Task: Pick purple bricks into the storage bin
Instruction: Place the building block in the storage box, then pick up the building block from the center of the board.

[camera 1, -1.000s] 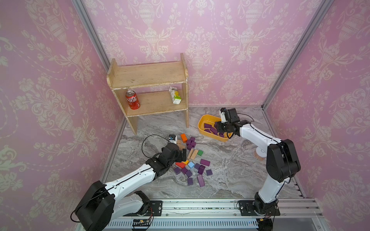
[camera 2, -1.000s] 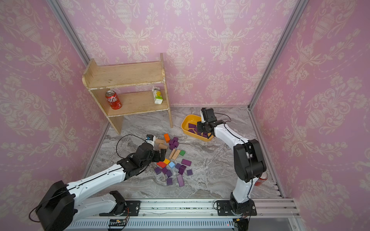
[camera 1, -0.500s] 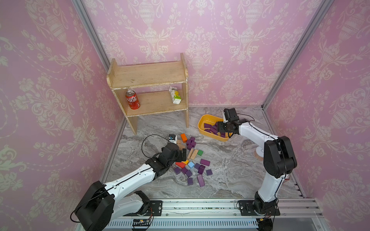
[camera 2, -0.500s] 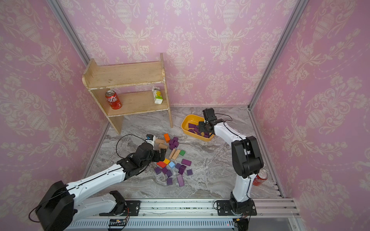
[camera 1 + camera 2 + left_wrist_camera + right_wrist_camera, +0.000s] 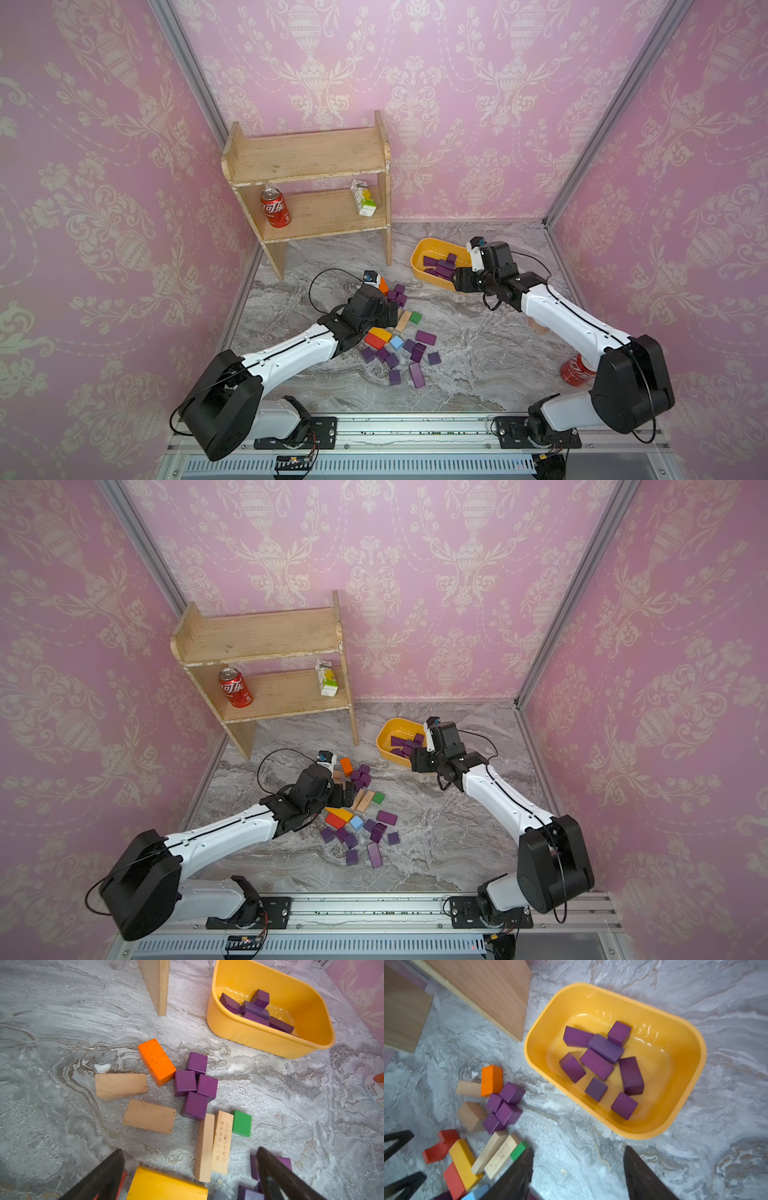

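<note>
Half done at best. Saw purple bricks in storage bin at 1 o'clock, more loose at centre of table. Found left tool wide, right tool part-open, both empty. Reckoned light, rigid, slick; advised pinching flat opposite faces.

About twenty purple bricks, one bin

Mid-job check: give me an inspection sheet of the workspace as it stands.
Surface: marbled table, strewn with blocks.
Job's things: several purple bricks in bin; loose bricks on table.
Clutter: non-purple blocks; shelf holding can and carton; second can by right arm.
Grippers: left gripper open over pile; right gripper open, empty, beside bin.
Cables: black cable looping at each wrist.
Surroundings: pink walls; rail in front.
</note>
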Robot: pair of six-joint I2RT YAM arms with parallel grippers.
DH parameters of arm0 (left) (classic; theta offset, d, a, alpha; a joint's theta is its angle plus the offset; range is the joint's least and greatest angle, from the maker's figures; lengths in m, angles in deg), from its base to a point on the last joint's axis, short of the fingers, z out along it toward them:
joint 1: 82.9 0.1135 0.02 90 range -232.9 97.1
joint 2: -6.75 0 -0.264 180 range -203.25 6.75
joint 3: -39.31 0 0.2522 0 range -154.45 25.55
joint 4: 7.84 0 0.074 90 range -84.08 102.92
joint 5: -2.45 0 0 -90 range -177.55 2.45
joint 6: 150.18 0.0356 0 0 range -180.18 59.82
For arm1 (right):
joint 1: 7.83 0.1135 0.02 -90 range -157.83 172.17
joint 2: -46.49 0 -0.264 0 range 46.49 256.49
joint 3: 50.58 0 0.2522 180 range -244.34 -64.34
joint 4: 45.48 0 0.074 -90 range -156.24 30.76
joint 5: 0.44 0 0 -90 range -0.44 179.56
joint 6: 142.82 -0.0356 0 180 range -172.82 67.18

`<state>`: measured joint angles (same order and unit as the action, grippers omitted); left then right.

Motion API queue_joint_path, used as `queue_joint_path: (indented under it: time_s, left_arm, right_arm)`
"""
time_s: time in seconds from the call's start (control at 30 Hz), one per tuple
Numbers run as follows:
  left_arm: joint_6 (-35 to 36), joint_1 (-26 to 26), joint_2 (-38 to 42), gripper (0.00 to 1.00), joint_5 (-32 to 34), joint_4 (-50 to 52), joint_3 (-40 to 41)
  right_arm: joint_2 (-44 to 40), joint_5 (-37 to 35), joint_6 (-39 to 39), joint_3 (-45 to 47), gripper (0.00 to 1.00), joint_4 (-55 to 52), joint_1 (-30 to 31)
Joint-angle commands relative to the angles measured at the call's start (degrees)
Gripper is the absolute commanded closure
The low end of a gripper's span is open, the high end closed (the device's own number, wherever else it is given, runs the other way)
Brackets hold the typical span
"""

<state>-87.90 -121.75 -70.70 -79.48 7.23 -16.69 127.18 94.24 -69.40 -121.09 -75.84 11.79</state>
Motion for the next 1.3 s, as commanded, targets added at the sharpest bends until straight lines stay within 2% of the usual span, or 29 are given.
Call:
queue_joint_path:
  time_s: [0.0, 0.1, 0.23, 0.33, 0.47, 0.53, 0.77, 0.97, 1.27]
  left_arm:
    - [1.70, 0.16, -3.15, 0.01, -2.57, 0.42, -3.70]
    - [2.31, 0.11, -6.44, 0.01, -3.11, 1.48, -6.06]
    - [3.01, -0.01, -10.63, 0.03, -3.64, 3.59, -8.80]
    - [2.55, -0.34, -13.36, 0.07, -3.76, 5.87, -10.72]
    - [2.02, -0.59, -15.37, 0.12, -3.43, 6.25, -11.52]
    - [1.98, -0.72, -16.02, 0.17, -2.79, 7.01, -12.09]
    - [2.58, -0.96, -17.77, 0.36, -0.49, 9.06, -13.78]
    - [3.45, -1.04, -19.40, 0.38, 0.17, 10.16, -15.06]
    - [4.51, -1.07, -21.31, 0.38, 1.14, 11.49, -17.37]
  right_arm:
    - [-3.47, 4.72, 0.23, 5.99, 0.31, 2.37, 0.07]
    - [-6.91, 6.09, 1.14, 10.27, 0.31, 3.30, 0.16]
    - [-13.36, 13.02, 2.42, 17.29, 0.29, 8.78, 0.22]
    - [-18.94, 13.25, 3.16, 21.15, 0.23, 10.88, 0.33]
    - [-24.29, 12.61, 4.28, 23.78, 0.21, 10.87, 0.36]
    - [-25.75, 12.13, 4.10, 24.77, 0.21, 11.30, 0.41]
    - [-26.27, 9.81, 3.42, 27.53, 0.23, 13.71, 0.51]
    - [-24.98, 15.00, 2.95, 29.14, 0.18, 18.03, 0.58]
    - [-24.69, 16.27, 2.17, 30.40, 0.16, 20.87, 0.68]
